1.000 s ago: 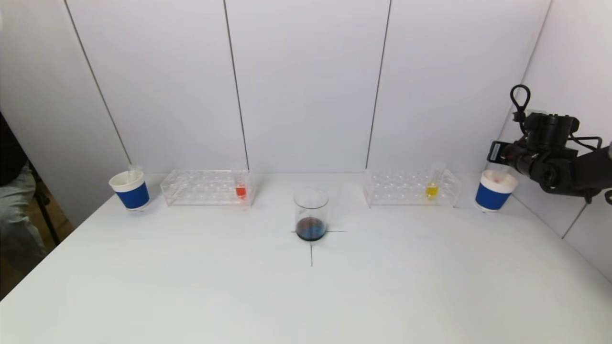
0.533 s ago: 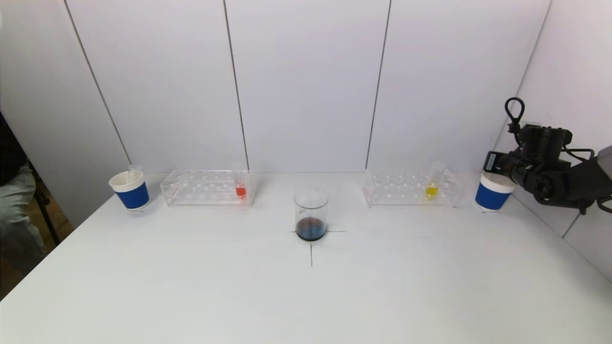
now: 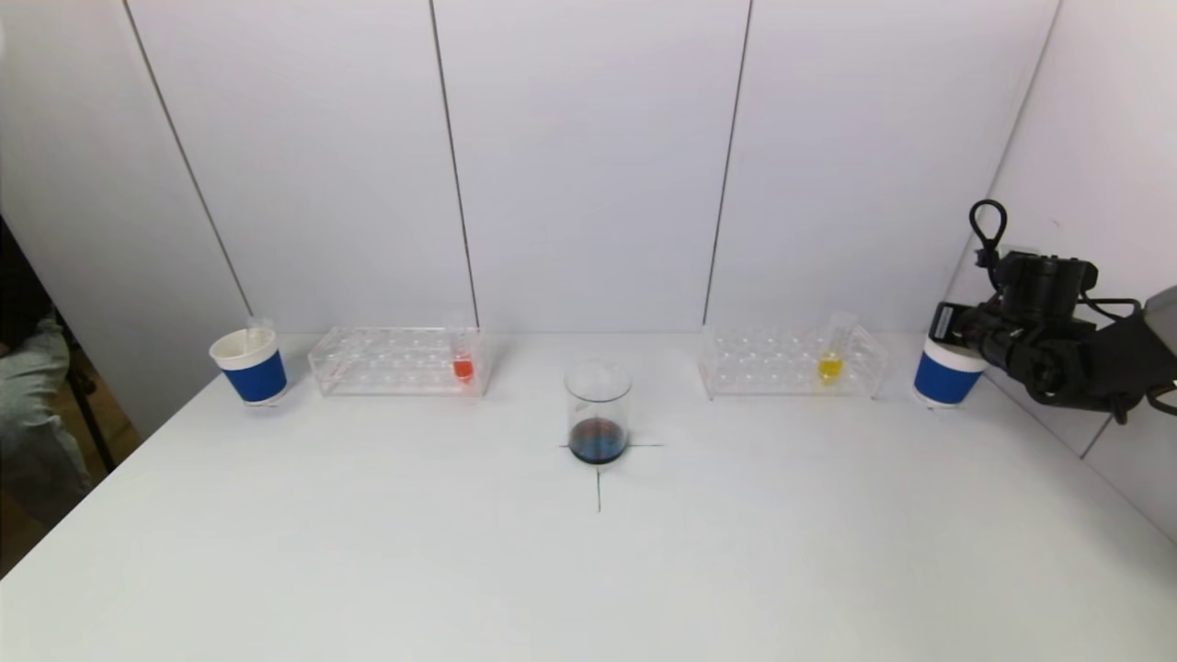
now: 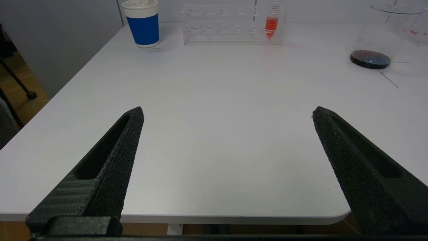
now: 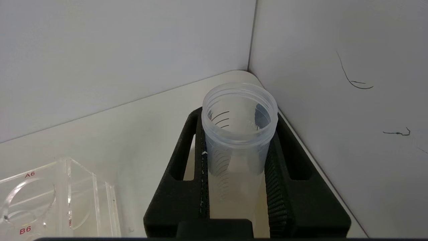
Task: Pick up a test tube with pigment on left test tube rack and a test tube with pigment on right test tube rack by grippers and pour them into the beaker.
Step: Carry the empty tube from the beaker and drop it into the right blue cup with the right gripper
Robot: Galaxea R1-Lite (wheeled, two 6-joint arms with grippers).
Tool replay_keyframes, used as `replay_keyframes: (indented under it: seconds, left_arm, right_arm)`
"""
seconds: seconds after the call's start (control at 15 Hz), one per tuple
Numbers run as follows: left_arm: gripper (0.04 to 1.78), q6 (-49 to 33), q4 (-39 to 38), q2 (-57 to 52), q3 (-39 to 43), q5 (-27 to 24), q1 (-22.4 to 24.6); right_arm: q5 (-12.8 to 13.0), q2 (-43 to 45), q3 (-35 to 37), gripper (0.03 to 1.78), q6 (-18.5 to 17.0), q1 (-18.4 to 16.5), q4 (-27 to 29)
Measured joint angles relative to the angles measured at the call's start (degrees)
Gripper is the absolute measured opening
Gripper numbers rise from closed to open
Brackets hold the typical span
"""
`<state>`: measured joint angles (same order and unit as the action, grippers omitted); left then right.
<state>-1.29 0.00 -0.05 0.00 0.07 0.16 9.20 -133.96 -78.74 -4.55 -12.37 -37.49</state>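
The right gripper point(image 5: 237, 157) clamps a clear, empty, ribbed-mouth tube point(image 5: 239, 134) upright over the right blue cup point(image 3: 945, 377). The left gripper point(image 4: 227, 113) hangs wide open, holding nothing, above the table's point(image 3: 588, 570) near edge.

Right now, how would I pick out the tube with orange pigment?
Find the beaker of dark liquid at the table's centre. To its left stands a clear rack; the orange tube sits upright at the rack's end nearest the beaker. It is that rack's only tube, and the other rack's pigment is yellow.
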Motion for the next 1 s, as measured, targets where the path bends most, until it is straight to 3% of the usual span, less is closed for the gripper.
replay_keyframes:
  seconds: [0.47,0.67,0.8,1.0]
  left_arm:
    - [1.76,0.00,0.00,0.00,0.00,0.00,0.00]
    - [1.76,0.00,0.00,0.00,0.00,0.00,0.00]
    - [1.76,0.00,0.00,0.00,0.00,0.00,0.00]
    - [1.76,0.00,0.00,0.00,0.00,0.00,0.00]
  right_arm:
    - [-0.06,1.27,1.38,0.53,0.15,-0.05,-1.23]
    - [-0.11,1.68,1.82,0.62,0.09,0.00,-1.32]
    - [-0.11,1.91,1.90,0.80,0.00,-0.02,-1.32]
    - [-0.11,2.18,2.08,1.27,0.01,-0.05,-1.32]
